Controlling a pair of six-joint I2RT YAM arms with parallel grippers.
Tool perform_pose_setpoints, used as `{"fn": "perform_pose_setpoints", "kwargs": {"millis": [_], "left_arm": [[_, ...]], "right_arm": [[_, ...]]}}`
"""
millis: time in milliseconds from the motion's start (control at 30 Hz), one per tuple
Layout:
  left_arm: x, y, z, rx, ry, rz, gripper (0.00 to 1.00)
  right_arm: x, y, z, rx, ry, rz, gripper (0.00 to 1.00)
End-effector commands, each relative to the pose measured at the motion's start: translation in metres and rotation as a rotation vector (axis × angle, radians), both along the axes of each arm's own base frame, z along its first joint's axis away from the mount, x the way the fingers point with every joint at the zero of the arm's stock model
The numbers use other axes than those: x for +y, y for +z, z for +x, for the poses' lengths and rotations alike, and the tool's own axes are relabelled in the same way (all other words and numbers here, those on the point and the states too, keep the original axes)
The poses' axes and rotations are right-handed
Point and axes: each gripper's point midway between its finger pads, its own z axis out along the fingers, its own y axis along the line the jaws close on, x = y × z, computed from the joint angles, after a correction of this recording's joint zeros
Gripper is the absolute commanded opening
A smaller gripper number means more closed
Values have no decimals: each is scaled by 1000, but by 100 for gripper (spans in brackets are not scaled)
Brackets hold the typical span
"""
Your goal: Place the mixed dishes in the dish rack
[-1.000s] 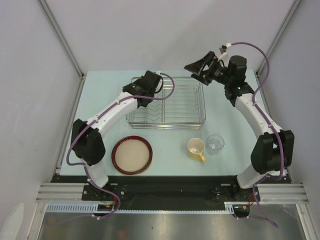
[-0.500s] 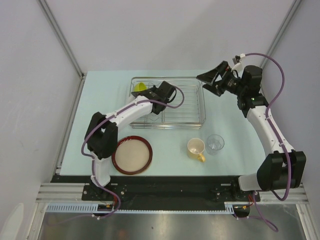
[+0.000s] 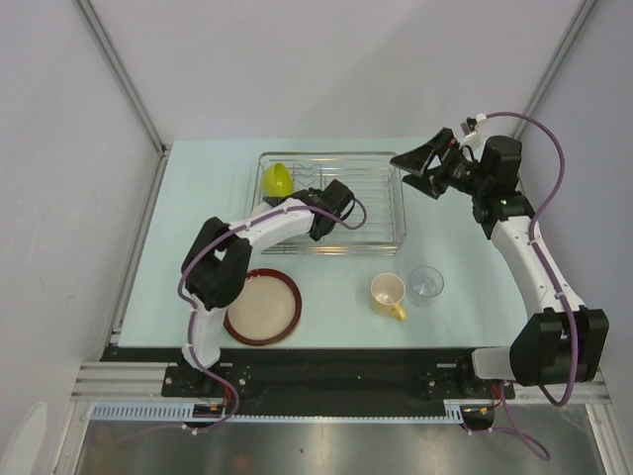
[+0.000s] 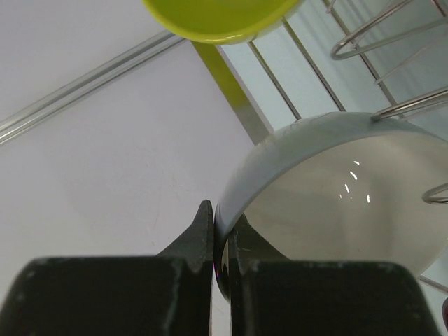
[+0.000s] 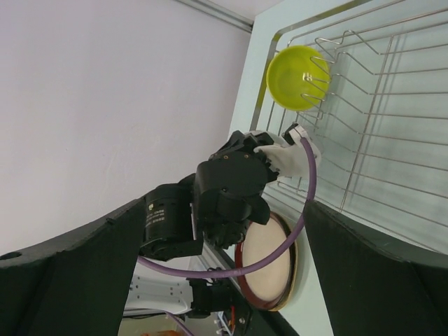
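1. We see the green bowl (image 3: 278, 179) uncovered now in the rack (image 3: 381, 233), far-left corner: one dish loaded.
2. The left gripper (image 4: 219, 231) pinches the rim of the white bowl (image 4: 336, 196) among the wires; the right gripper (image 3: 417, 170) hangs wide, empty.

No text, label, brand, number or sign can be read in any of the views.
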Motion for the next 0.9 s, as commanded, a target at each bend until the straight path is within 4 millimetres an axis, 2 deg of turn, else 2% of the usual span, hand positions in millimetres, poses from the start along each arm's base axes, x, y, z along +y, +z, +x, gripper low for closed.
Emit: {"fn": "perform_pose_setpoints", "kwargs": {"millis": [0, 67, 100, 133, 167, 233, 367, 400, 467, 667, 700, 733, 800, 867], "left_arm": [[6, -8, -5, 38, 10, 58, 6], [7, -11, -7, 54, 10, 59, 39], [7, -11, -7, 54, 11, 55, 50], [8, -11, -8, 61, 11, 57, 75], [8, -11, -9, 68, 10, 60, 87], [8, -6, -9, 66, 9, 45, 100], [7, 11, -11, 60, 12, 10, 100], [5, 22, -9, 43, 20, -21, 100], [7, 26, -19, 97, 49, -59, 100], [0, 75, -24, 86, 13, -236, 100], [-2, 91, -22, 62, 9, -286, 100], [2, 96, -27, 84, 19, -301, 100], [-3, 106, -31, 111, 2, -414, 100], [-1, 101, -38, 136, 8, -435, 100]], "right_arm": [[0, 7, -10, -41, 25, -4, 100], [1, 4, -10, -37, 30, -7, 100], [1, 2, -10, -35, 32, -8, 100], [1, 1, -11, -33, 35, -9, 100], [1, 0, -12, -33, 37, -13, 100], [2, -3, -12, -26, 41, -14, 100], [8, -4, -15, -26, 56, -15, 100], [9, -5, -15, -24, 55, -17, 100], [13, -6, -16, -24, 63, -20, 100], [25, -14, -17, -15, 74, -42, 100], [26, -15, -17, -14, 73, -47, 100], [28, -19, -16, -12, 74, -58, 100], [32, -28, -16, 16, 79, -73, 100], [37, -35, -16, 29, 87, -87, 100]]}}
